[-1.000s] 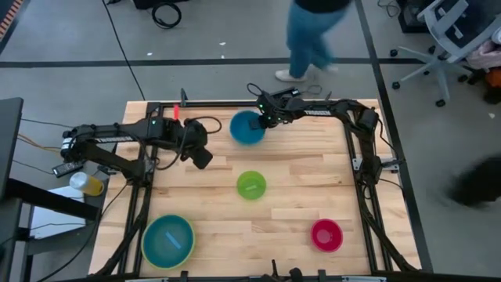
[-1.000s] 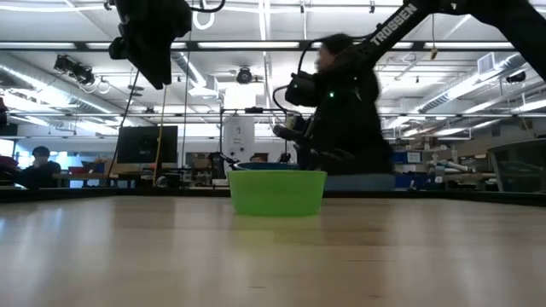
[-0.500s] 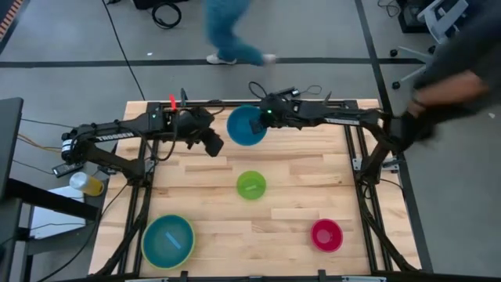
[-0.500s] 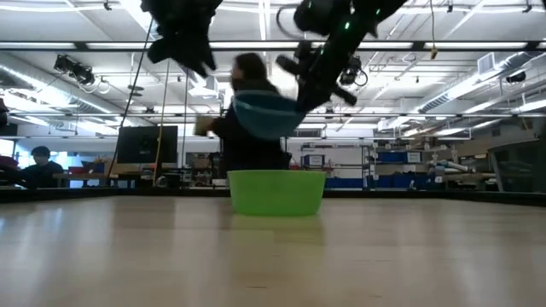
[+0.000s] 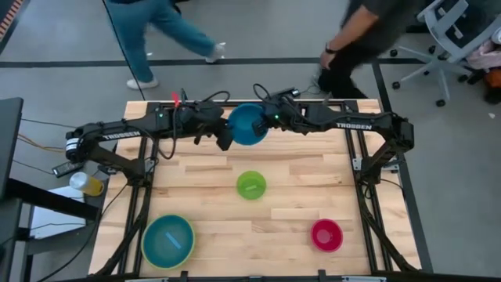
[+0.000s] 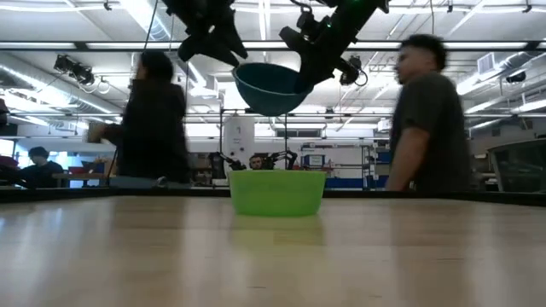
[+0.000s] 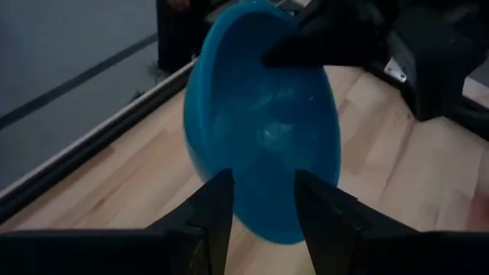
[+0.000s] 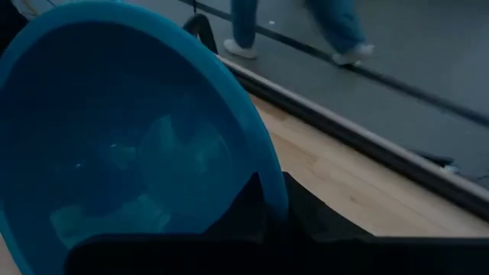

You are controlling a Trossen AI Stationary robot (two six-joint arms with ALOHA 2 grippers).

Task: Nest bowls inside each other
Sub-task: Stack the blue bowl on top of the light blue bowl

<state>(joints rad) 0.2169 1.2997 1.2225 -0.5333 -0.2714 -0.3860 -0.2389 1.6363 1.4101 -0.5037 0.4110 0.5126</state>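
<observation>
- Solid blue bowl (image 5: 247,124) held in the air above the bench (image 5: 297,196), pinched by its rim in the right jaws (image 5: 270,119).
- Left jaws (image 5: 225,138) spread, right beside the opposite rim, not yet closed on it.
- Yellow-green bowl (image 5: 167,240) well apart, on the left arm's side.

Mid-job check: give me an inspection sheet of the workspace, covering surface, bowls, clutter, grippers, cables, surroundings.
Surface: wooden table, bare between the bowls.
Job's things: blue bowl held in the air over the far edge; small green bowl at centre; red bowl near right; light blue bowl nested inside the yellow-green bowl, near left.
Clutter: nothing seen on the table.
Grippers: right gripper shut on the blue bowl's rim; left gripper open, at the bowl's opposite side.
Cables: black cable on the floor behind.
Surroundings: two people walking past; office chair.
</observation>
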